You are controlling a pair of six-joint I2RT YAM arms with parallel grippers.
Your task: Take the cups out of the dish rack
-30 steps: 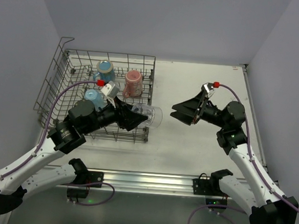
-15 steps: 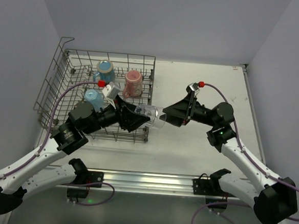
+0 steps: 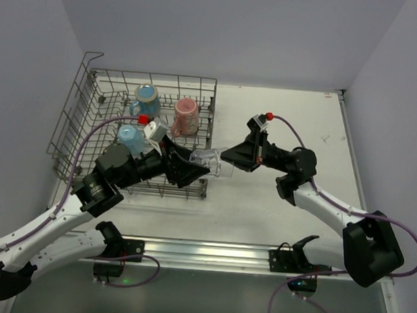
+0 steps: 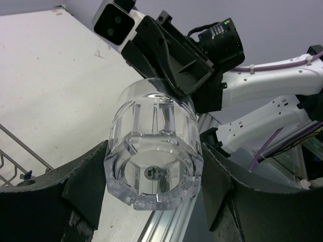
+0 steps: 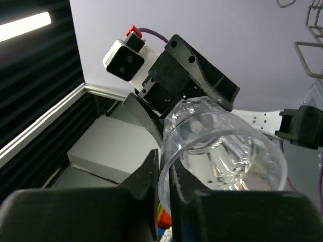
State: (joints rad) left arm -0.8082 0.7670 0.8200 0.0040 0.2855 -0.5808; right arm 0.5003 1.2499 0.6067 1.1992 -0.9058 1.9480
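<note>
Left fingers (image 3: 193, 171): spread wide around the base of the glass (image 3: 209, 162), one finger against each side, holding it on its side in the air.
Right fingers (image 3: 226, 158): drawn almost together on the rim of the glass. In the right wrist view one finger is inside the mouth and one outside, with the clear wall caught between them.
Glass: level between the two sets of fingers, base toward the left ones and mouth toward the right ones, above the desk (image 3: 290, 112).
Rack (image 3: 82, 119): on the desk behind the left fingers, its right wall just beside them.
Pink cup (image 3: 185, 115): in the rack, just beyond the left fingers.
Blue mug (image 3: 147, 96): in the rack, farther back than the pink cup.
Light blue cup (image 3: 129, 135): in the rack, close behind the left fingers, beside that arm's wrist.
</note>
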